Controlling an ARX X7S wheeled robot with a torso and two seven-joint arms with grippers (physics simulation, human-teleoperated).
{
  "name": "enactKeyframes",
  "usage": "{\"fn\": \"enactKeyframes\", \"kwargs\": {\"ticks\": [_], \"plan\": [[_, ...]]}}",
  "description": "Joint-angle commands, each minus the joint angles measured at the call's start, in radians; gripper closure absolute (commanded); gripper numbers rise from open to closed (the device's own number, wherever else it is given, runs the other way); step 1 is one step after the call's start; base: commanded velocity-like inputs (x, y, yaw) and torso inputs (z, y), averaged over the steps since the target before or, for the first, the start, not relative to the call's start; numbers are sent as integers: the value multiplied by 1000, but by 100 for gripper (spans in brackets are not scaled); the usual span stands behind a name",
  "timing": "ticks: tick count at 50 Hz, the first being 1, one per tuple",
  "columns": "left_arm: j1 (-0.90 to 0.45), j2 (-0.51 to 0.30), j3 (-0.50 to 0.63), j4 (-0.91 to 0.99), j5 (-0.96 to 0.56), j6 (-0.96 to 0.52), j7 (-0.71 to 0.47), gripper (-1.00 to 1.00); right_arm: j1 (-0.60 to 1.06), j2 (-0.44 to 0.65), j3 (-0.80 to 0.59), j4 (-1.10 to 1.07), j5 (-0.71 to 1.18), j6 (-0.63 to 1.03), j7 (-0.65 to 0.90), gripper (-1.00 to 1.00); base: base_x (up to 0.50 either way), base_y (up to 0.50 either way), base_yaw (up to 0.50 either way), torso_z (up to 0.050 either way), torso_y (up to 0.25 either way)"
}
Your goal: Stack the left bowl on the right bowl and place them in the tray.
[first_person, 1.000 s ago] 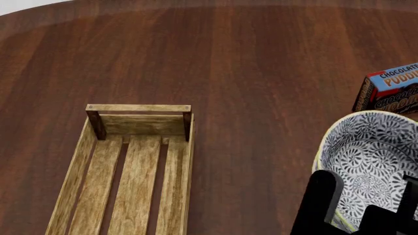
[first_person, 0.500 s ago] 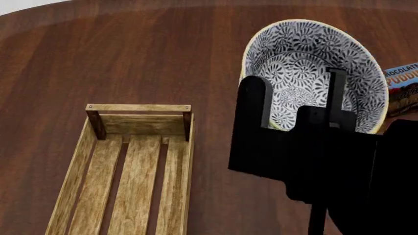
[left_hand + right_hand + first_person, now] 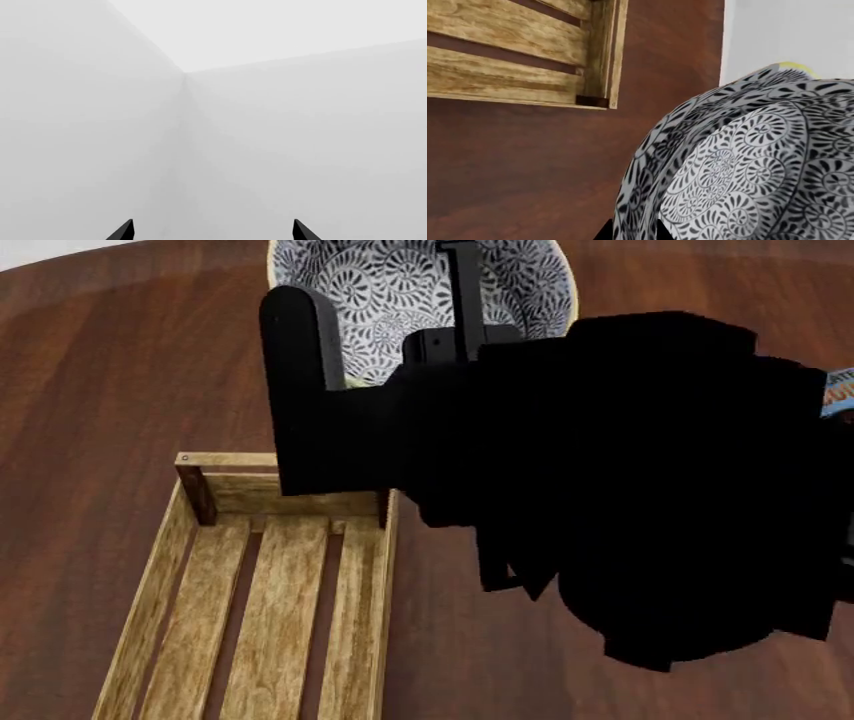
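Head view: patterned bowl (image 3: pixel 400 300) held up above the dark wooden table (image 3: pixel 107 370), near its far edge, beyond the far short end of the tray (image 3: pixel 254 600). White inside with dense black swirl motifs, pale yellow rim. Tipped so the opening faces the camera. Clamped at the rim by the right gripper (image 3: pixel 387 350): 1 broad black finger outside the wall on the view's left, 1 thin finger inside the bowl, wall pinched between them. Whether this is 1 bowl or 2 nested, cannot tell. Bulk of the black right arm (image 3: pixel 641 490) spread across the middle and right of the view, hiding much of the table there.

Tray lying flat on the table toward the near left, long axis running from the far end to the near edge, light-wood slats, low plank sides, darker corner posts. Nothing seen inside it. Far right corner post partly hidden behind the gripper.

Sliver of a blue and orange box (image 3: pixel 839 390) peeking out at the right edge behind the arm.

Right wrist view: bowl close up across the lower right of the frame (image 3: pixel 747 165), rim and inside showing, same swirl pattern, with a tray (image 3: pixel 507 55) corner and brown table beyond.

Left wrist view: 2 black tips of the left gripper (image 3: pixel 212 231) set well apart, nothing between them, aimed at blank pale walls (image 3: pixel 267 125).
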Motion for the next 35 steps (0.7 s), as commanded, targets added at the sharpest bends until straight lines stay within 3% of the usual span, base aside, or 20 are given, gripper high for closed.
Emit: {"fn": "enactKeyframes", "kwargs": {"ticks": [1,35], "plan": [[6,0,-6,0,2,-6,0,-100,-18,-125,39,115,-115,-111,-52,100,0,0,0,0,0],[9,0,-37,0,-25,-14,0,-100,-156,-346,35,169,-149,-157,-86,100,0,0,0,0,1]]}}
